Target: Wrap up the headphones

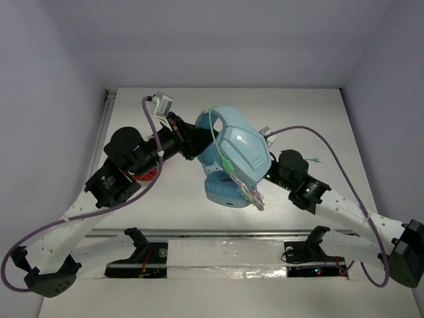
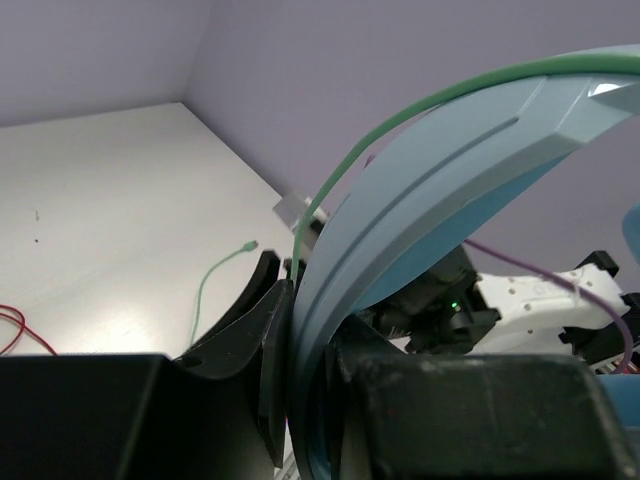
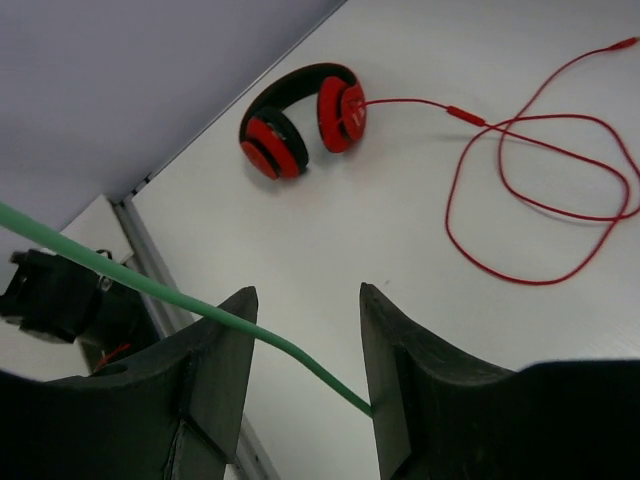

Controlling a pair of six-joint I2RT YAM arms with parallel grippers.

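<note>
The left claw is clamped narrow on the wide headband of the large light blue plastic over-ear headphones. They arch up and away from it toward the right claw — apparently raised off the white worktop. The right claw stands well open, with the thin pale green cable running slack across its gap, unpinched. Beyond its fingertips lie small red-and-black headphones. The band looks stiff and fairly light, a sound handle. The cable looks limp and slippery — pinch it firmly.
</note>
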